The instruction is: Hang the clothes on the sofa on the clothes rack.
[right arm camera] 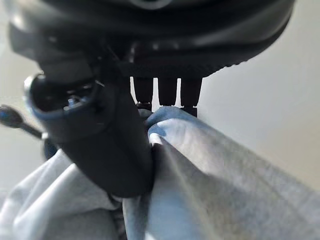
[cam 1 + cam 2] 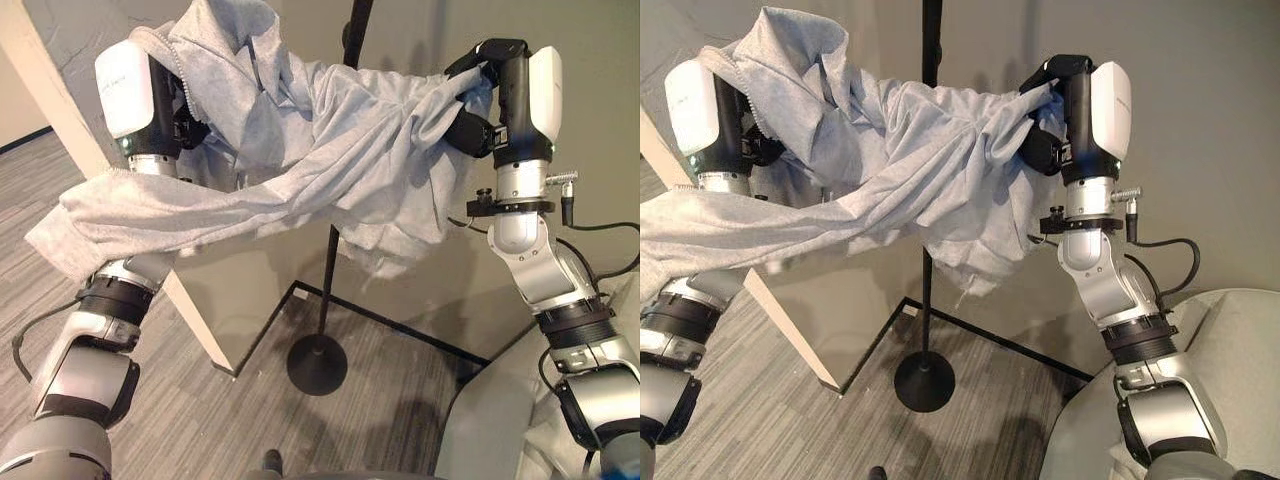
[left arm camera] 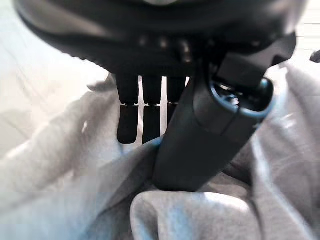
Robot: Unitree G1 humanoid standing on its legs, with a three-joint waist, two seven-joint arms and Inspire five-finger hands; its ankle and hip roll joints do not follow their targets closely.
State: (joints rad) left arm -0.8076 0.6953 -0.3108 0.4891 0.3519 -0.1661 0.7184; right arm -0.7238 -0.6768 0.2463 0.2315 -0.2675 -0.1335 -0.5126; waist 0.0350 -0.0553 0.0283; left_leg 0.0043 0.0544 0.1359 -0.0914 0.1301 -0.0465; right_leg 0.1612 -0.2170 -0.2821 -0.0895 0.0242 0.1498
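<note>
Grey hooded sweatshirt (image 2: pixel 300 150) hangs stretched in the air between the robot's two raised hands, spread in front of the black pole of the clothes rack (image 2: pixel 330 270), whose round base (image 2: pixel 317 364) stands on the wood-look floor (image 2: pixel 200 420). The left hand (image 2: pixel 185 125) grips the hood end, thumb and fingers pinched on a fold of the cloth in the left wrist view; the right hand (image 2: pixel 1050 110) clamps the other edge, thumb pressed against curled fingers with fabric between them. One sleeve (image 2: pixel 120 225) trails down over the left forearm. The step in hand appears to be carrying the garment up to the rack; the next move likely calls for lowering it against the pole as both hands let go.
</note>
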